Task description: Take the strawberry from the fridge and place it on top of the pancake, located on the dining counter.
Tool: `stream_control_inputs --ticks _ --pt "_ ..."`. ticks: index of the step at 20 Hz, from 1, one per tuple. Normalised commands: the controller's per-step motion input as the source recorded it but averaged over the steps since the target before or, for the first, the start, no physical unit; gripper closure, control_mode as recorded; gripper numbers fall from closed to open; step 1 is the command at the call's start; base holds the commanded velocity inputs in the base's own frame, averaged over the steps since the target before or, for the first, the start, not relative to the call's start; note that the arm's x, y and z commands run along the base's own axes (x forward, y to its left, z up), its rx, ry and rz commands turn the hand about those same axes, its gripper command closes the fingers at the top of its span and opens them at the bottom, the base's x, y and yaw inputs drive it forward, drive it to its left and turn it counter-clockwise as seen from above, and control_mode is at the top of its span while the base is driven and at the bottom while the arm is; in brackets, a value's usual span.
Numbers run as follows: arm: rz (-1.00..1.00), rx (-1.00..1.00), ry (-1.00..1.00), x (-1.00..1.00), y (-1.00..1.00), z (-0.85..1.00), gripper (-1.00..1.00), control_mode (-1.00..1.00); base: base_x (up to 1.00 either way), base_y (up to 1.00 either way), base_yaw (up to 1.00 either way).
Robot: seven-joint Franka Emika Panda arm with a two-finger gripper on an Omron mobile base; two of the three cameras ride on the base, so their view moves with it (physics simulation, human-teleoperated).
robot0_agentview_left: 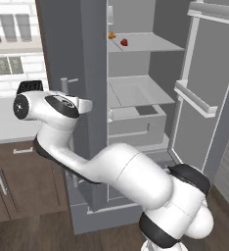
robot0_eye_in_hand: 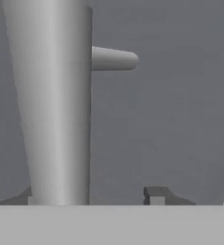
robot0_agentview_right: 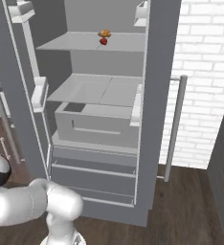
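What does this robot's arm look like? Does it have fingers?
The arm is made of fat, rounded, glossy white segments joined by dark bands, with a black-faced round cap at one joint. No cables show. Two small dark grey fingers sit at its end, blocky and short.

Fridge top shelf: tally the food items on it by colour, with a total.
Red (strawberry): 1
Orange (food item): 1
Total: 2
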Motion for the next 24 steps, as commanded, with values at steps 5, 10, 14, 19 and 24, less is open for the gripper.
stream_control_inputs --ticks 5,10,14,19,24 --pt "-0.16 0.00 0.00 0.01 0.56 -0.22 -1.00 -1.00 0.00 0.00 0.00" --pt "-0.36 0.00 0.00 -0.03 0.35 -0.06 -1.00 -1.00 0.00 0.00 0.00" --pt "-0.31 0.00 0.00 -0.13 0.49 0.00 -1.00 -1.00 0.00 0.00 0.00" --pt "-0.16 0.09 0.00 -0.74 0.03 0.03 -1.00 -1.00 0.00 0.00 0.00" --pt "0.13 0.22 0.00 -0.84 -0.06 0.01 -1.00 -1.00 0.00 0.00 0.00"
